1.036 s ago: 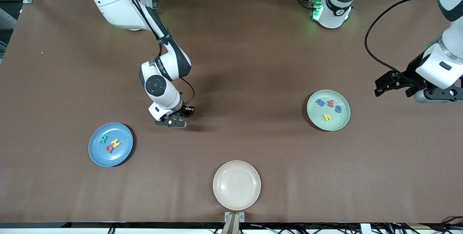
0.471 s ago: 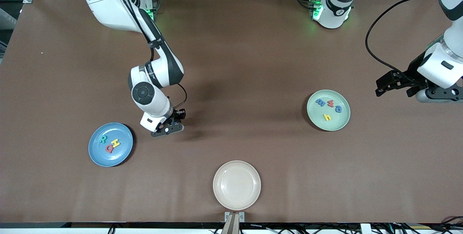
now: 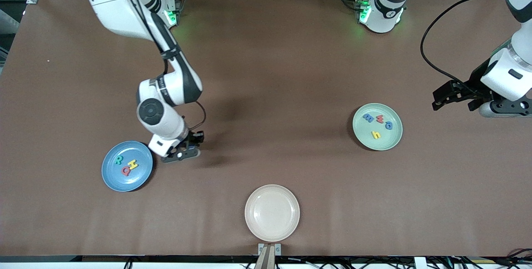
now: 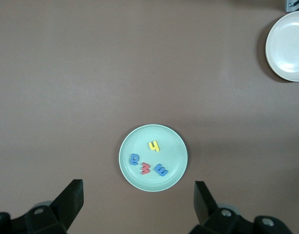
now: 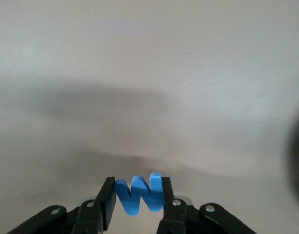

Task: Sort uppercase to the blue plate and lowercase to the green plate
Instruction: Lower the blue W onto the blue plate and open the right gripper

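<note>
Front view: lower left of the frame holds the round blue plate point(image 3: 127, 166) with a teal R, yellow H and red Q; the pale green plate point(image 3: 377, 127) at right carries four lowercase foam letters point(image 3: 377, 124). A beige plate point(image 3: 272, 213) sits bottom centre on the brown worktop point(image 3: 266, 73). The right tool point(image 3: 183, 154) hangs just beside the blue plate.

Left wrist view: the left tool point(image 4: 137, 207) waits, spread wide, above the green plate.

Right wrist view: the right tool pinches the blue foam M point(image 5: 138, 194). Judging by this, delivery is underway; next it needs centring over the blue plate, then release.
</note>
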{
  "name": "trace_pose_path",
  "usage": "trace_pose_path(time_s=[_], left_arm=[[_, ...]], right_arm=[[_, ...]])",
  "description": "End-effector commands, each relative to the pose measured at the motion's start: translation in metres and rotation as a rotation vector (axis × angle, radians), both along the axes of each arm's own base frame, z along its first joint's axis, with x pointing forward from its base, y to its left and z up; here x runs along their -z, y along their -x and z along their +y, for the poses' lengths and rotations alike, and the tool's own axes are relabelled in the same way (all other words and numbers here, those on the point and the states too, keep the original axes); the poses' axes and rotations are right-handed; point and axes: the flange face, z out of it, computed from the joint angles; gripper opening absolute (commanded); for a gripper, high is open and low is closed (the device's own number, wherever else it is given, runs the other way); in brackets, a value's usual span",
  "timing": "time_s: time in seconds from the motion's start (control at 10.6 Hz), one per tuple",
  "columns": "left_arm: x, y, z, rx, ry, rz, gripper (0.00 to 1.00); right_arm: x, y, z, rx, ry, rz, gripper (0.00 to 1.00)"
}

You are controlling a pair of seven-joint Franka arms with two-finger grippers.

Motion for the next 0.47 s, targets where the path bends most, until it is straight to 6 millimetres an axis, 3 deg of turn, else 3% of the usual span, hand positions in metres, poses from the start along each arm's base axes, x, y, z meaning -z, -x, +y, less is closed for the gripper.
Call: trace_pose_path(time_s=[0.0,0.19,0.38], left_arm=[[-0.009,0.004,0.004,0.016,0.017,0.01,1.0],[-0.009,0.004,0.004,0.016,0.015,0.009,1.0],[-0.009,0.004,0.004,0.006,0.015,0.018,1.0]], right_arm=[[-0.018,-0.027,-0.063,0.013,0.017,-0.025,0.0],[-0.025,-0.045,-0.125,-0.012,0.102,-0.056,0.0],[-0.025,-0.051,-0.167,-0.016,0.156,-0.062,0.0]])
